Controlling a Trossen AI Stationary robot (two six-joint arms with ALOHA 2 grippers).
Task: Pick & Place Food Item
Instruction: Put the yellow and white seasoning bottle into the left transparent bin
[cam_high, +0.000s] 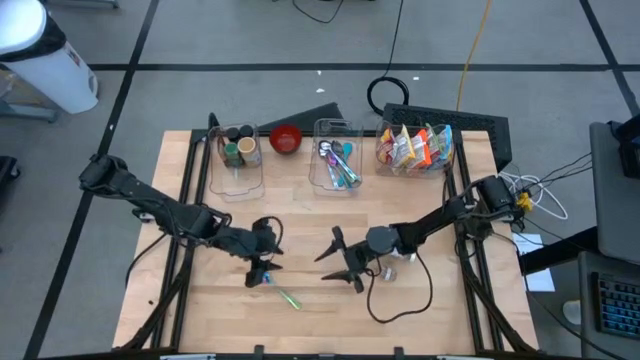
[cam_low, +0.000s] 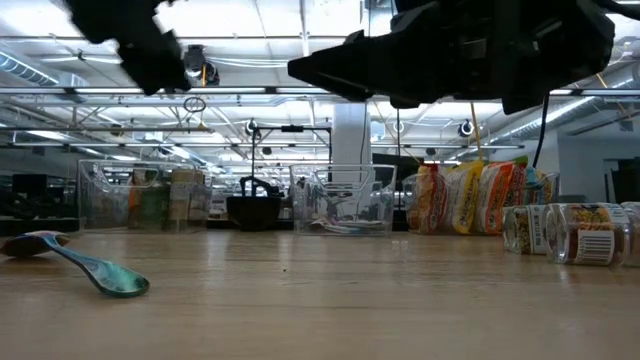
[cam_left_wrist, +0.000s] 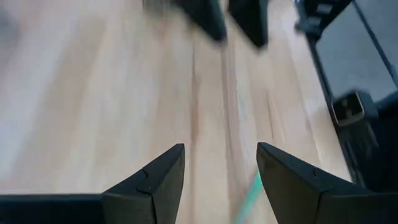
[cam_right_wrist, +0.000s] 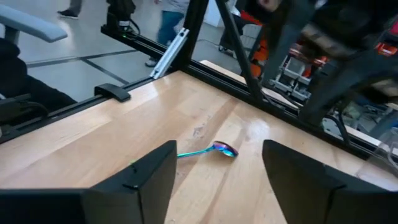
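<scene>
A teal, iridescent spoon (cam_high: 285, 295) lies flat on the wooden table near its front edge; it also shows in the low view as the spoon (cam_low: 95, 270). My left gripper (cam_high: 258, 275) hovers high over the spoon's bowl end, open, with the green handle (cam_left_wrist: 249, 199) showing between its fingers. My right gripper (cam_high: 330, 262) stands open to the spoon's right, held level and pointing left, with the spoon (cam_right_wrist: 214, 150) ahead of it. Two labelled jars (cam_low: 560, 235) lie on their sides on the table beside the right arm.
Along the far edge stand a clear bin of condiment jars (cam_high: 238, 150), a red bowl (cam_high: 286, 139), a clear bin of utensils (cam_high: 337, 160) and a bin of snack packets (cam_high: 415, 148). A loose cable (cam_high: 400, 300) loops on the table near the right arm.
</scene>
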